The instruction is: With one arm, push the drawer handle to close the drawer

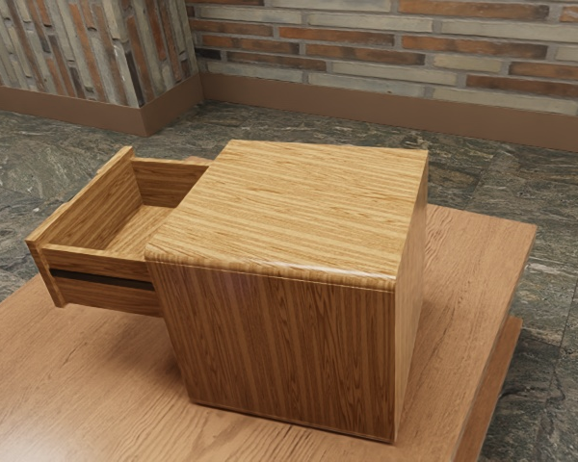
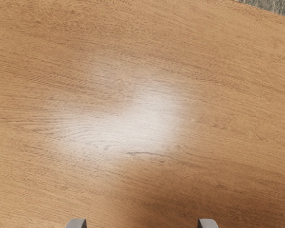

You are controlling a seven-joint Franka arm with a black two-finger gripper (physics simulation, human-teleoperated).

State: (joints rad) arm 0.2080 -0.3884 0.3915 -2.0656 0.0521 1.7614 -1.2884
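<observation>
One drawer [image 1: 96, 262] stood pulled out from a box-shaped wooden cabinet [image 1: 299, 202], extending toward the exterior view's left, with its inner end still within the cabinet. Its inner floor and side walls lay exposed from above, and a dark strip [image 1: 101, 280] ran along the outside of its near side wall. The front panel [image 1: 82, 197] formed the drawer's far-left end, well apart from the cabinet body. The cabinet rested upright on a wooden counter [image 1: 106, 385], its top and near side facing the camera, both striped with grain; the drawer overhung the counter, raised above its surface. Beyond lay a floor [image 1: 520, 183] of dark, veined stone tiles, bounded at the far side by a brown baseboard [image 1: 366, 104] and a brick wall [image 1: 395, 58]. Wrist view: the tool [image 2: 142, 224] was open, fingertips set wide apart over the counter, whose surface carried a pale patch of reflected light.
</observation>
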